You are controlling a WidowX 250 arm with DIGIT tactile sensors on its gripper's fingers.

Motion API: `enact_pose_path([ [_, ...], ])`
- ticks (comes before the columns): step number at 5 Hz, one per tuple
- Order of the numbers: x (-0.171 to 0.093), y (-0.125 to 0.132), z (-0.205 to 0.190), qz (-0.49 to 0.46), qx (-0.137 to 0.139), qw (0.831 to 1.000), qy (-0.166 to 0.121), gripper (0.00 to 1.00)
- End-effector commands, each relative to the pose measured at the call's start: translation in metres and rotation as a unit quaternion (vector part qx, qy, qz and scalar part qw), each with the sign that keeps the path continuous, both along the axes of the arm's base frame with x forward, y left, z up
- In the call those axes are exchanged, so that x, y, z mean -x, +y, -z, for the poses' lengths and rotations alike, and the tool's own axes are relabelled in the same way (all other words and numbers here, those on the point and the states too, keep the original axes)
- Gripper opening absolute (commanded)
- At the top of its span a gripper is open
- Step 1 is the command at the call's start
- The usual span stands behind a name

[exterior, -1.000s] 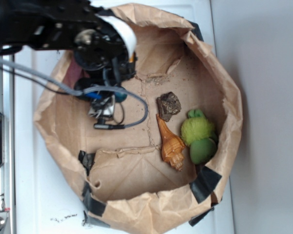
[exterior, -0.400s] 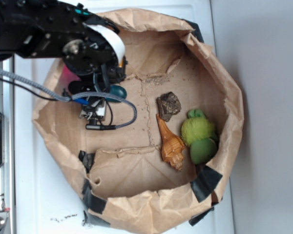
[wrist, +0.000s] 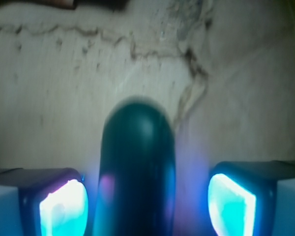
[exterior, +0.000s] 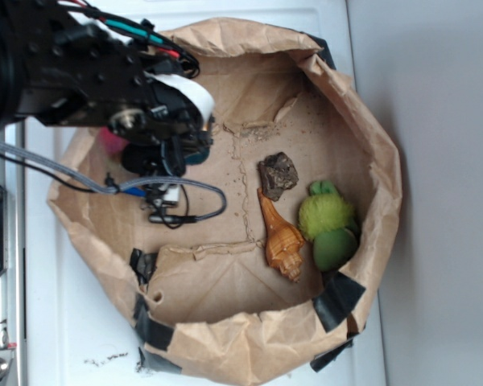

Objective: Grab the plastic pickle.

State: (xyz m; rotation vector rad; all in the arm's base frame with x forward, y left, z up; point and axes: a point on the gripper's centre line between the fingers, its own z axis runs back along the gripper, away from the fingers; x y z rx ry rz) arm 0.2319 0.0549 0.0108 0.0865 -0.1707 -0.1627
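Note:
The plastic pickle [wrist: 137,162] is a smooth dark green capsule. In the wrist view it lies lengthwise between my glowing pads [wrist: 64,209], its rounded end pointing away from me. My gripper [wrist: 147,206] is open, with a thin gap on the left of the pickle and a wider one on the right. From the exterior view, my gripper [exterior: 185,151] is low over the left side of the brown paper tray [exterior: 370,145]. Only a teal-green sliver of the pickle [exterior: 198,154] peeks out beside the wrist.
An orange seashell [exterior: 282,240], a dark rock [exterior: 278,174], a fuzzy lime-green ball [exterior: 325,213] and a light green rounded piece [exterior: 335,248] lie to the right. A pink object [exterior: 113,141] sits under the arm. A grey cable [exterior: 189,189] loops beneath the wrist.
The arm has shifted slightly right and towards the bottom of the picture, over the pickle, which is now more hidden by the wrist in the exterior view. Other objects have not moved.

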Motion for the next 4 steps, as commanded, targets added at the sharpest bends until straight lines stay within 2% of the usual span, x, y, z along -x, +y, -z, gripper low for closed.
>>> enact_pose_path([
  [1, -0.003, 0.001, 0.013, -0.005, 0.010, 1.000, 0.023, 0.00],
  [3, -0.003, 0.008, -0.065, 0.002, 0.073, 0.997, -0.012, 0.00],
  [4, -0.002, 0.010, -0.095, -0.004, 0.090, 0.996, -0.012, 0.00],
])
